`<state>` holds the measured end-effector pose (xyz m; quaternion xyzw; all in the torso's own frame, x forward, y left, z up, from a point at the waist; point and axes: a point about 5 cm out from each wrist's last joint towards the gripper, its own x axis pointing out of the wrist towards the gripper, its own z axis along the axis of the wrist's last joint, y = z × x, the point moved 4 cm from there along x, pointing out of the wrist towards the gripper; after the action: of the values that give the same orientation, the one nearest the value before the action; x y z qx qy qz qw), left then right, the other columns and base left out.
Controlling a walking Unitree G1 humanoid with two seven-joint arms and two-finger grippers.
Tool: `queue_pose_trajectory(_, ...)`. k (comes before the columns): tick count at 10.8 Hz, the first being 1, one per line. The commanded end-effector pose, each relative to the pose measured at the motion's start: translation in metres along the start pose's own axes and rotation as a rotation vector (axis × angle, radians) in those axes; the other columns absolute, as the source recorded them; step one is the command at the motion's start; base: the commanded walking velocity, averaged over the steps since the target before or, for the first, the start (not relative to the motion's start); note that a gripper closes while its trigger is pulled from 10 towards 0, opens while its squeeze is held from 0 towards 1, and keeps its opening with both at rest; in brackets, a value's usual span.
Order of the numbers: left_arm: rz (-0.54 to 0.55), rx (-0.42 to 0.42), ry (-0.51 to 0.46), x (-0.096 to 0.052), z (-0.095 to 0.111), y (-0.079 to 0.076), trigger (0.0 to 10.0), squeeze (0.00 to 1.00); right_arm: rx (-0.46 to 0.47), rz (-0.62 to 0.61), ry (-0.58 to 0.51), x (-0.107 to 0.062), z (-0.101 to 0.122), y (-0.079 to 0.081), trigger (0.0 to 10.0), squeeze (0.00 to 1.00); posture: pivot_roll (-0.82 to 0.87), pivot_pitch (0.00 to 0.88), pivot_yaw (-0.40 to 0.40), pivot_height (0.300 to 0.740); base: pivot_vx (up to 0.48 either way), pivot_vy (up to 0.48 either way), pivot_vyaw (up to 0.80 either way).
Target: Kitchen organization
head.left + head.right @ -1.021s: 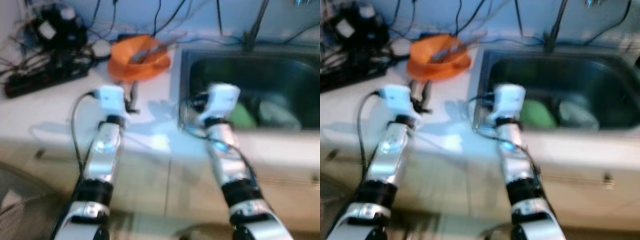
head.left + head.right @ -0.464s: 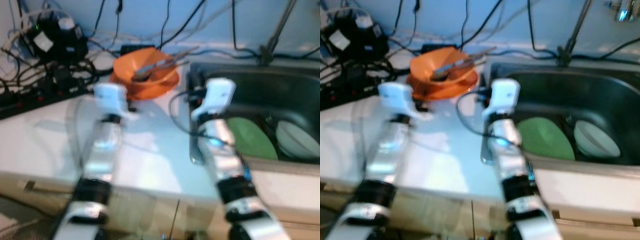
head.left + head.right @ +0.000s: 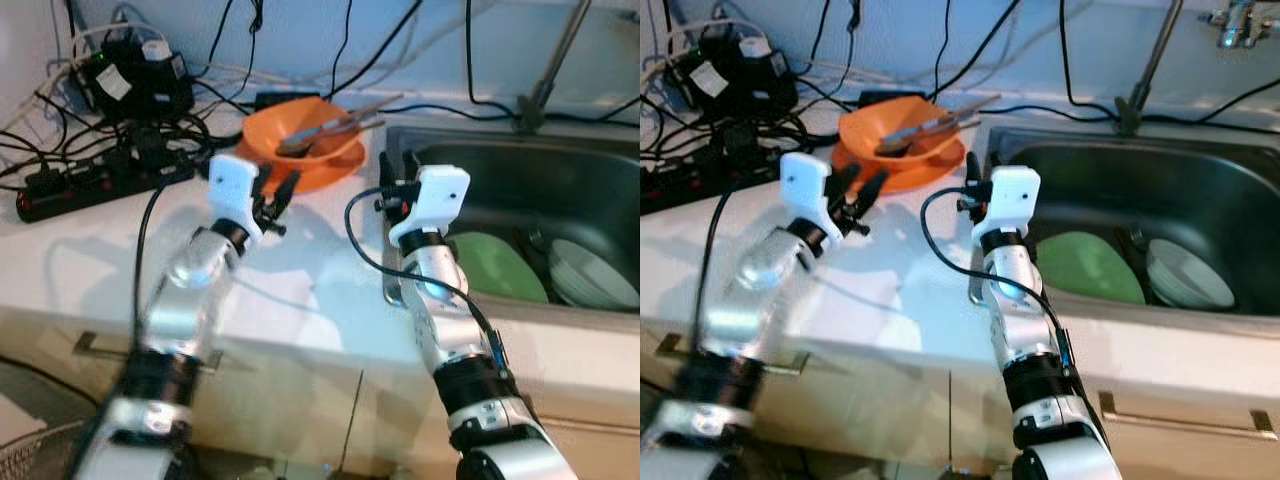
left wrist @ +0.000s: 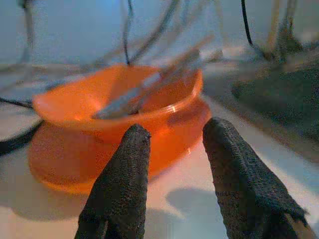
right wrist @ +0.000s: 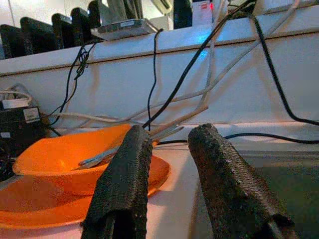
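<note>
Compared with the frames of 1 second ago, your view has closed in on the counter: the orange bowl (image 3: 300,150) now sits just ahead of both arms, where it lay farther off, and the blur has cleared. Read this as the approach nearly finished, so a reach for the bowl looks to be the likely next step.

Taking the orange bowl as landmark: it rests on 1 orange plate (image 3: 345,168) and holds what look like 2 or 3 utensils (image 3: 330,122), their exact number too small to tell. The left gripper (image 3: 275,196) hovers just in front of it, fingers (image 4: 122,184) parted and holding nothing. The right gripper (image 3: 398,177) hangs to the bowl's right, at the edge of the sink (image 3: 600,170), fingers (image 5: 124,184) likewise apart and empty.

In the sink, right of the bowl, you can count 1 green plate (image 3: 500,270) and 1 white dish (image 3: 590,275). Left of the bowl lies 1 power strip (image 3: 90,178) amid tangled cables.
</note>
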<state>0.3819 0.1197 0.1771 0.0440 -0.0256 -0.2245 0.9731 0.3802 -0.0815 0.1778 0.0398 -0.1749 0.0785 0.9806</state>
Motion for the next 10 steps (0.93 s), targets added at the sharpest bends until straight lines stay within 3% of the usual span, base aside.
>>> queue_pose_trajectory(1, -0.055, 0.022, 0.078, 0.002, -0.002, -0.005, 10.0, 0.00, 0.006, -0.006, 0.002, -0.001, -0.001, -0.001, 10.0, 0.00, 0.04, 0.028, 0.045, 0.740, 0.000, 0.000, 0.00)
queue_pose_trajectory(4, 0.043, -0.013, 0.183, 0.011, -0.014, 0.011, 10.0, 0.00, 0.011, -0.007, 0.004, -0.003, -0.003, 0.001, 10.0, 0.00, 0.04, 0.010, 0.056, 0.740, 0.000, 0.000, 0.00)
queue_pose_trajectory(6, 0.052, -0.039, 0.178, 0.020, -0.012, 0.011, 10.0, 1.00, 0.013, -0.007, 0.006, -0.003, -0.004, 0.002, 10.0, 0.00, 0.04, 0.007, 0.061, 0.740, 0.000, 0.000, 0.00)
queue_pose_trajectory(8, 0.087, -0.036, 0.230, 0.039, -0.013, 0.015, 10.0, 0.98, 0.012, -0.015, 0.009, -0.004, -0.005, 0.001, 10.0, 0.00, 0.03, 0.019, 0.068, 0.740, 0.000, 0.000, 0.00)
queue_pose_trajectory(9, 0.092, -0.024, 0.236, 0.045, -0.011, 0.016, 10.0, 0.00, 0.011, -0.018, 0.010, -0.004, -0.005, 0.000, 10.0, 0.00, 0.03, 0.024, 0.071, 0.740, 0.000, 0.000, 0.00)
queue_pose_trajectory(10, 0.097, -0.013, 0.234, 0.052, -0.006, 0.017, 10.0, 0.00, 0.012, -0.021, 0.010, -0.005, -0.006, 0.000, 10.0, 0.00, 0.02, 0.032, 0.076, 0.740, 0.000, 0.000, 0.00)
